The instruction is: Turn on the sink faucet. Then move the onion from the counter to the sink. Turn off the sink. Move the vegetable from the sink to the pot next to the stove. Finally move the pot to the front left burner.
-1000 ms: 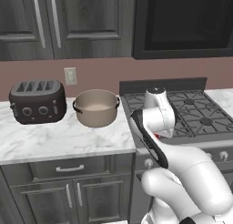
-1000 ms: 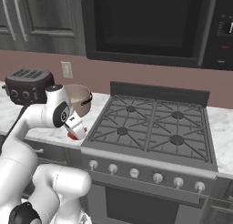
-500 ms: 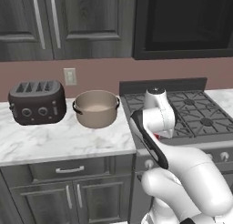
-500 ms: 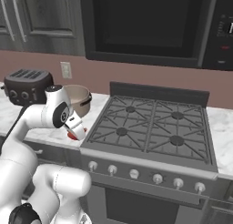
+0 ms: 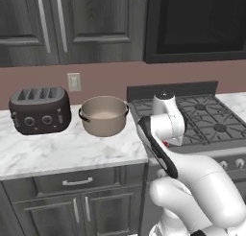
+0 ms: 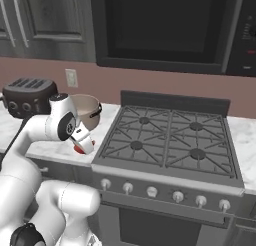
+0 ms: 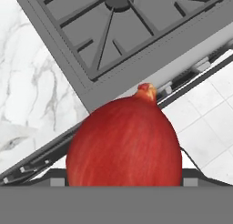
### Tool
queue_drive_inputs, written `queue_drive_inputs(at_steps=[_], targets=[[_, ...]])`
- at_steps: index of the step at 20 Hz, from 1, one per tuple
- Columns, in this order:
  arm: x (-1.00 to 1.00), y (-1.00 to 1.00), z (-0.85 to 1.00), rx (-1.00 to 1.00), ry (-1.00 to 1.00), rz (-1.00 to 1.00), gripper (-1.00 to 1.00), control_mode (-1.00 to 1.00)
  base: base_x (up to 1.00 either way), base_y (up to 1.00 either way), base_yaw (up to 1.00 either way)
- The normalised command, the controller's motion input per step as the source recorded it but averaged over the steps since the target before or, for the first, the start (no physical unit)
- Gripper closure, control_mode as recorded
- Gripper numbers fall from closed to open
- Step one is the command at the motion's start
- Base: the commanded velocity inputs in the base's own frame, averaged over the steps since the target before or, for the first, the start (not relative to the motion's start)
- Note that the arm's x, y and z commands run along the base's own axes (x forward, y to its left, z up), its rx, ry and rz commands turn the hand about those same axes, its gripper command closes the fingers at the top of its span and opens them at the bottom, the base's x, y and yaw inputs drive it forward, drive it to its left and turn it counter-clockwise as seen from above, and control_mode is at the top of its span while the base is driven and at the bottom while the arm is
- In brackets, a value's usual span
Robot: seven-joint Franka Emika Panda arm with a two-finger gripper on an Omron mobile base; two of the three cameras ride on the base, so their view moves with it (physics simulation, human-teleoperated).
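Standing in a rendered kitchen: white marble counter [image 5: 62, 153] with grey veins running under dark grey wall cupboards [image 5: 57, 24], a dusky pink back wall with one pale outlet plate [image 5: 73, 81], and dark drawers and doors below. Showing pale floor tiles [image 7: 205, 127] at 3 o'clock in the hand view.

Counting one black four-slot toaster [image 5: 37, 109], one tan pot [image 5: 103, 115] with two dark side handles just beside it at its 3 o'clock, one grey steel stove [image 6: 170, 140] with four burners under black grates and six front knobs, one black built-in oven [image 6: 165, 27] above it.

Carrying one red onion [image 7: 124, 143] in the pincer [image 6: 80, 146], jaws spread wide around it and clasping it by its sides. Hanging over the counter's front edge, close beside the stove's left front corner, at about 5 o'clock from the pot. Pointing the onion's tip toward 12 o'clock in the hand view, long axis running along the pincer's reach, toward the stove's front rail. Peeking out as a red sliver [image 5: 166, 144] under the wrist in the left base view.
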Motion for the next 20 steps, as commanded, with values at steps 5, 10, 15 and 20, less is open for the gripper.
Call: queue_drive_inputs(at_steps=[5,10,15,20], targets=[[0.0,0.0,0.0,0.0,0.0,0.0,1.0,1.0,0.15,0.4,-0.07],[0.0,0.0,0.0,0.0,0.0,0.0,1.0,1.0,0.36,0.28,-0.06],[0.0,0.0,0.0,0.0,0.0,0.0,1.0,1.0,0.44,0.07,-0.03],[0.0,0.0,0.0,0.0,0.0,0.0,1.0,1.0,0.37,0.02,-0.02]])
